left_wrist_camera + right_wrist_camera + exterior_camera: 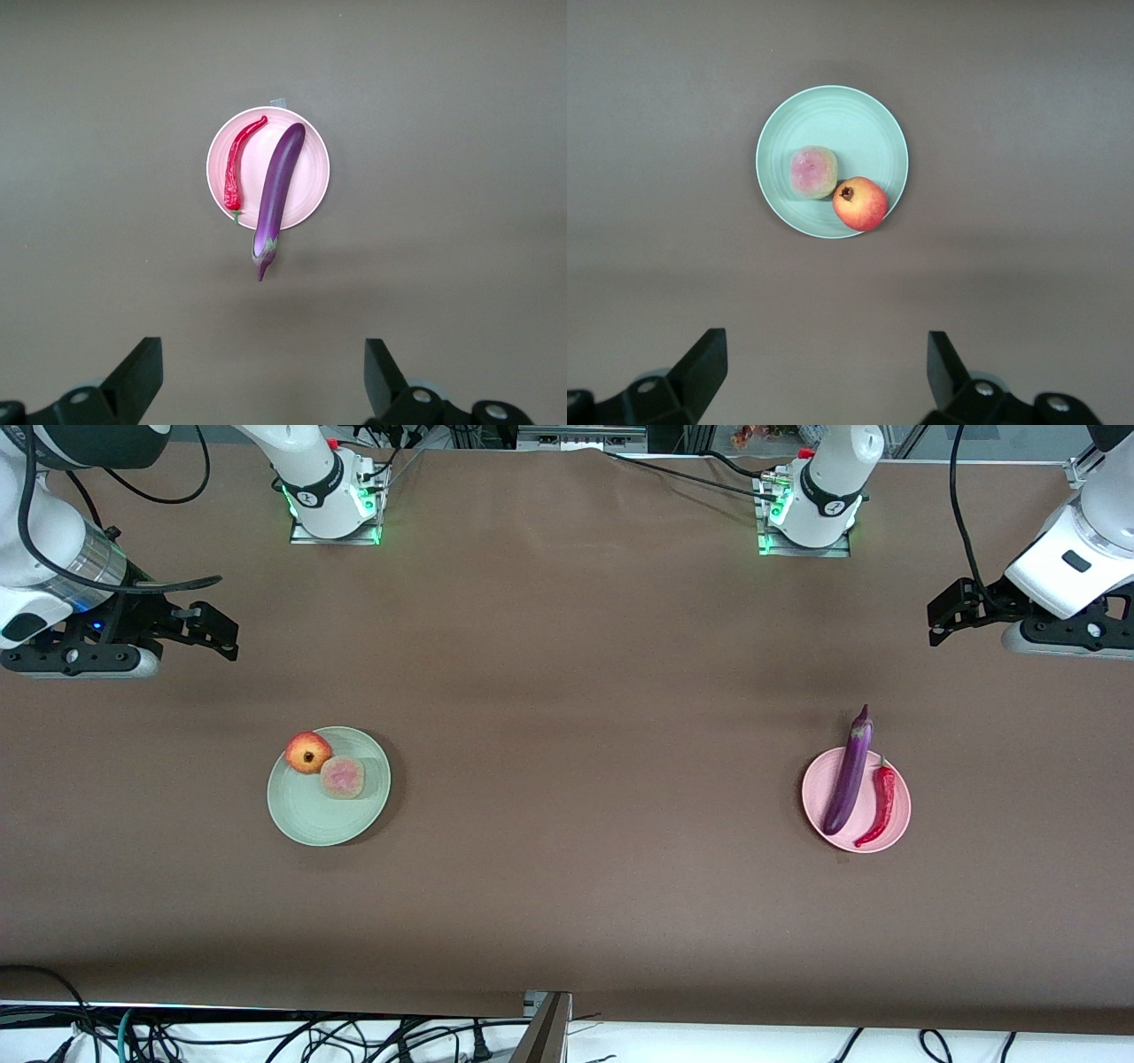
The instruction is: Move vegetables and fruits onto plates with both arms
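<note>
The purple eggplant (849, 773) (277, 192) and the red chili (881, 808) (239, 160) lie on the pink plate (897, 824) (312, 190); the eggplant's stem end overhangs the rim. The red-yellow fruit (307, 752) (860, 204) and the pale blushed fruit (342, 777) (812, 172) sit side by side on the mint green plate (310, 824) (859, 124). My left gripper (939, 622) (263, 367) is open and empty, raised at the left arm's end of the table. My right gripper (221, 633) (827, 363) is open and empty, raised at the right arm's end.
The brown table cover (576, 717) spreads between the two plates. The arm bases (335, 505) (808, 514) stand along the table's farther edge. Cables (177, 1036) lie below the table's nearer edge.
</note>
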Available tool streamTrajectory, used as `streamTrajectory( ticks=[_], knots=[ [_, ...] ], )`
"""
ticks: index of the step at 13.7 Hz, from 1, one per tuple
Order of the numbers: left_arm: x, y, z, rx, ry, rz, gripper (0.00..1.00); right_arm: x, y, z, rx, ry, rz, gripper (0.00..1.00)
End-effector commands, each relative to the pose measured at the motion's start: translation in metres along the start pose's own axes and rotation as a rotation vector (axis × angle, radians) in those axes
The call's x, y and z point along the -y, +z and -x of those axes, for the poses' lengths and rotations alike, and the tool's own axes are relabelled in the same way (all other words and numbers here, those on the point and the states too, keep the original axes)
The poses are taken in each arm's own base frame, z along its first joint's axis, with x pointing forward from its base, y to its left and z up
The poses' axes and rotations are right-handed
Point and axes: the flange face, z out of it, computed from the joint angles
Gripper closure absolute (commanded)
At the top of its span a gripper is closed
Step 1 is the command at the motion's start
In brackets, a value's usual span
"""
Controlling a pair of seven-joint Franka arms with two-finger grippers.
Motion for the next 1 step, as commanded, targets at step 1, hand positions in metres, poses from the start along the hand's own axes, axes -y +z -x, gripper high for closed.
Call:
streamTrajectory(
  ticks=[1],
  knots=[
    [-0.0047, -0.0122, 0.0025, -0.005, 0.018, 0.009, 0.00, -0.0029, -0.0054, 0.0004, -0.008, -0.006, 0.017, 0.00]
  ],
)
